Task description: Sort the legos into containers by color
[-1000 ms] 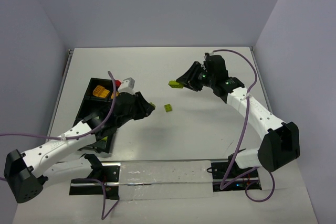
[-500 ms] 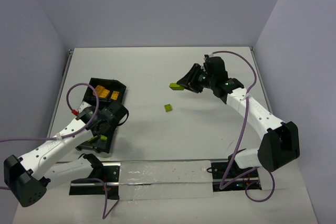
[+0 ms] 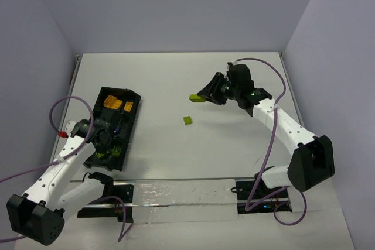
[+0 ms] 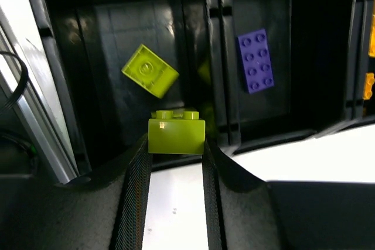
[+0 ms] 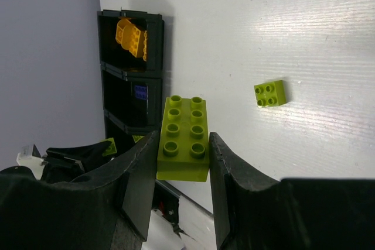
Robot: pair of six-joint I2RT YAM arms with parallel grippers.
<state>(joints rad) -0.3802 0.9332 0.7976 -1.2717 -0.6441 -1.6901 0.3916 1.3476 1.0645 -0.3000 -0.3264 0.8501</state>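
The left gripper (image 4: 176,150) pinches a small lime-green plastic brick (image 4: 176,136) above the end compartment (image 4: 105,45) of the long black plastic tray (image 4: 215,57). The right gripper (image 5: 183,150) clamps a long lime-green eight-stud brick (image 5: 183,139); a loose lime-green square brick (image 3: 187,120) lies at its 6 o'clock.

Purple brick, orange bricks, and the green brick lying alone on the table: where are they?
Purple brick (image 4: 255,61): left wrist view, middle of its studded top.
Orange bricks (image 3: 110,102): top view, on the left piece.
Loose green brick (image 5: 270,93): right wrist view, centre of its studs.
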